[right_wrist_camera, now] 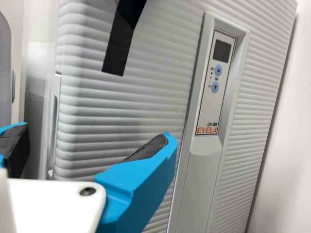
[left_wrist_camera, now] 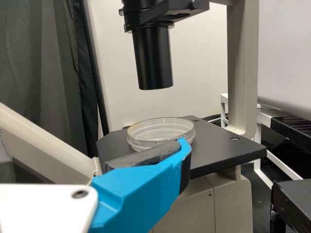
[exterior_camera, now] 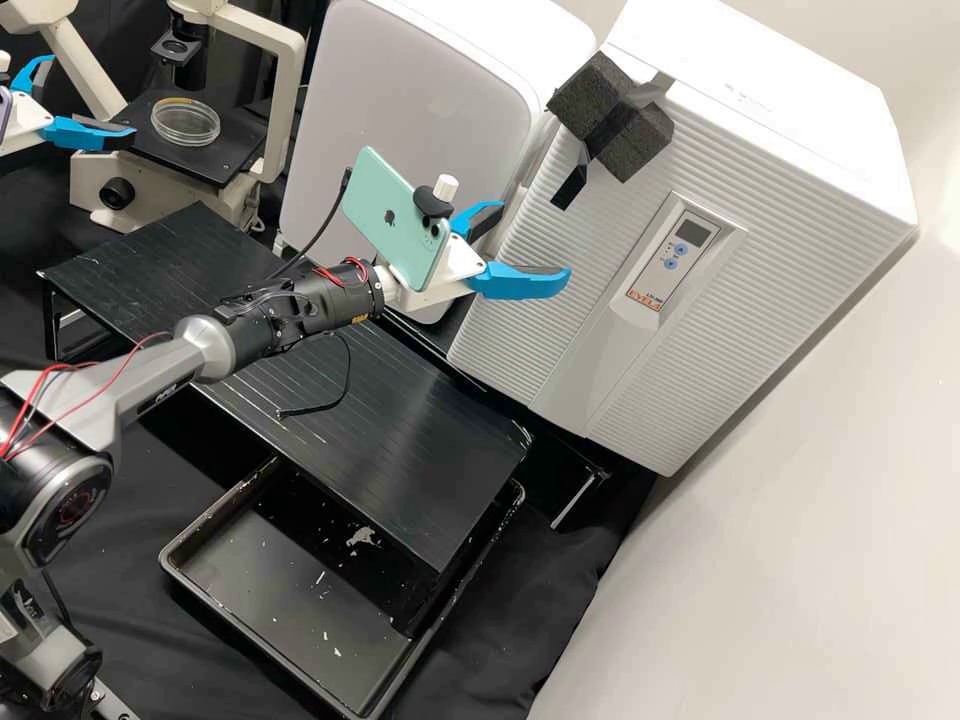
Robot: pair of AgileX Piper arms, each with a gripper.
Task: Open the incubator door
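Right hand (exterior_camera: pixel 536 238) spread, near closed door edge (right_wrist_camera: pixel 61 114)

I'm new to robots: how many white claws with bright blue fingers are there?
2. The left claw is beside the beige, black-staged microscope; the right claw is in front of the white, ribbed incubator door.

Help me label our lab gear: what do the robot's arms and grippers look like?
The right arm is grey and black, with rounded joints, red wires and black cables; a mint-green phone is mounted at its wrist. The right gripper and left gripper are white with bright blue, angled fingers and dark pads.
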